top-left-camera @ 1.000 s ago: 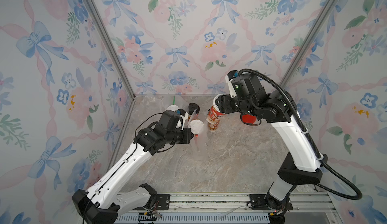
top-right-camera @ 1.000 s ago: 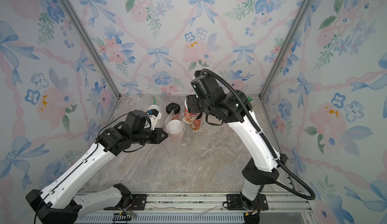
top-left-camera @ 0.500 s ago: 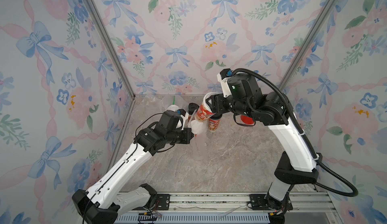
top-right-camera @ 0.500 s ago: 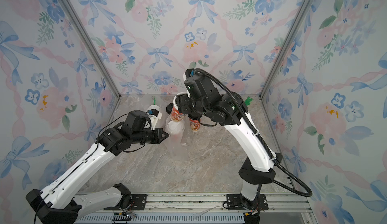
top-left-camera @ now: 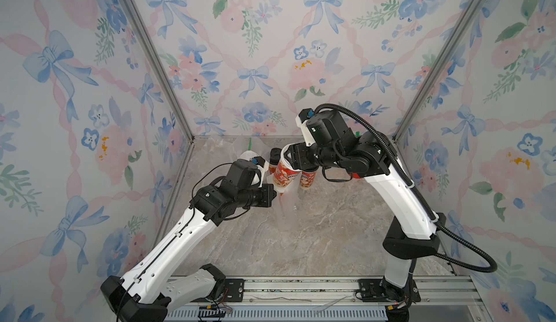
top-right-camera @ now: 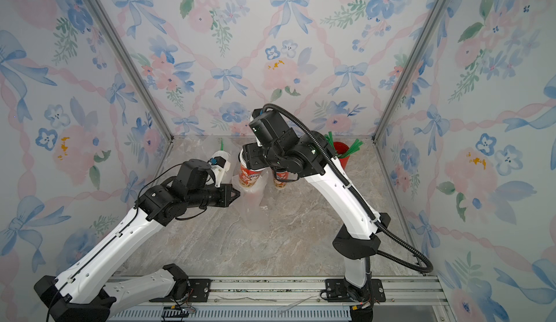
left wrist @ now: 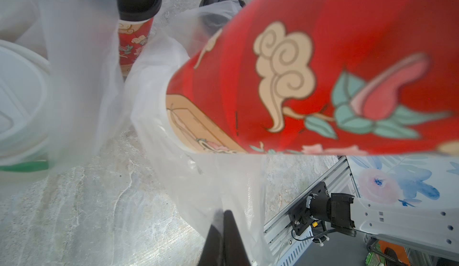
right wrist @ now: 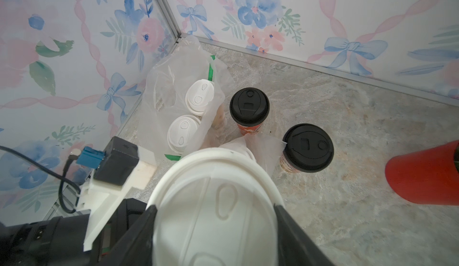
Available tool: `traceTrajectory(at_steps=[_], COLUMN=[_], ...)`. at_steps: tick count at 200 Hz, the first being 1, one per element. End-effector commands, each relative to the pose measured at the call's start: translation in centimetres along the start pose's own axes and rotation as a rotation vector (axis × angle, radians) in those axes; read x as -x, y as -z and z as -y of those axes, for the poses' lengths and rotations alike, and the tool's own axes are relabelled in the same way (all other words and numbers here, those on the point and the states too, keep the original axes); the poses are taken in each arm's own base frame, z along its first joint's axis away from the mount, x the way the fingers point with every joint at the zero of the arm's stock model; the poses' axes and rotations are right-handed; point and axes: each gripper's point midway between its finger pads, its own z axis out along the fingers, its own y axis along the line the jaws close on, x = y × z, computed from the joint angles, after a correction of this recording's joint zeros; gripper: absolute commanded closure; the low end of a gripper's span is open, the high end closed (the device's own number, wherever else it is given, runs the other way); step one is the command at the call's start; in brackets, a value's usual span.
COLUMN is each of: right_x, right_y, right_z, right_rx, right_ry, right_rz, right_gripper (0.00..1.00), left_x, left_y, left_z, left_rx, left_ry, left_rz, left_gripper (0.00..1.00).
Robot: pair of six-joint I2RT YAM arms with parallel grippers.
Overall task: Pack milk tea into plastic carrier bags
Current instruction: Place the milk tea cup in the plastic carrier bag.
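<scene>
The right end effector (right wrist: 213,210) has its jaws spread wide around the white dome lid of a red printed cup (top-left-camera: 282,173), gripping it at the top and holding it tilted above the marble surface (top-left-camera: 331,230). The cup's base sits at the open top of a clear plastic bag (top-right-camera: 254,212) — the film wraps loosely round the base in the left wrist view, though how deep inside it sits I cannot tell. The left end effector (top-right-camera: 236,194) is closed tight, pinching the bag's edge and holding it up. Two black-lidded cups (right wrist: 249,105) stand bare on the surface just behind, near each other but apart. In the back left corner a second bag (right wrist: 159,83) holds two white-lidded cups (right wrist: 200,97), side by side. A plain red cup of green straws (top-right-camera: 341,155) stands toward the back right — well apart from the rest.
</scene>
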Motion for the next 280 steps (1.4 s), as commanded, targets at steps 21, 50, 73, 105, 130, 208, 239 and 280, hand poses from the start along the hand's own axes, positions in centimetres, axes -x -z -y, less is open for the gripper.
traceTrajectory(at_steps=[21,50,73,105,130,208,239,280], right_x=[-1.8,-3.2,-4.4,-5.9,-6.6,-8.0,-6.6,-5.3], right_y=[2.1,2.2,2.2,1.3,0.3,-3.1,-2.0,-0.3], right_z=[1.1,0.2,-0.8,-1.2,-1.7,-2.6,-2.6,-2.8], right_rx=[-0.033,0.017,0.075,0.064,0.056,0.033,0.040,0.076], right_ry=[0.010,0.015,0.021,0.045,0.060,0.072,0.047,0.004], right_rz=[-0.050,-0.114,-0.173,-0.236,-0.253,-0.263,-0.198,-0.137], right_gripper=[0.37,0.38,0.38,0.38,0.38,0.38,0.38,0.39], left_x=[0.4,0.6,0.7,0.9,0.9,0.9,0.6,0.4], left_y=[0.4,0.6,0.7,0.7,0.7,1.1,0.9,0.9], left_z=[-0.1,0.0,0.2,0.4,0.5,0.7,0.5,0.2], left_rx=[0.012,0.009,0.003,-0.003,-0.006,-0.021,-0.019,-0.009], left_ry=[-0.013,-0.011,-0.009,-0.007,-0.002,0.014,0.019,0.020], left_rz=[0.030,0.037,0.041,0.042,0.042,0.055,0.048,0.049], left_gripper=[0.96,0.97,0.97,0.98,0.98,0.99,0.99,0.99])
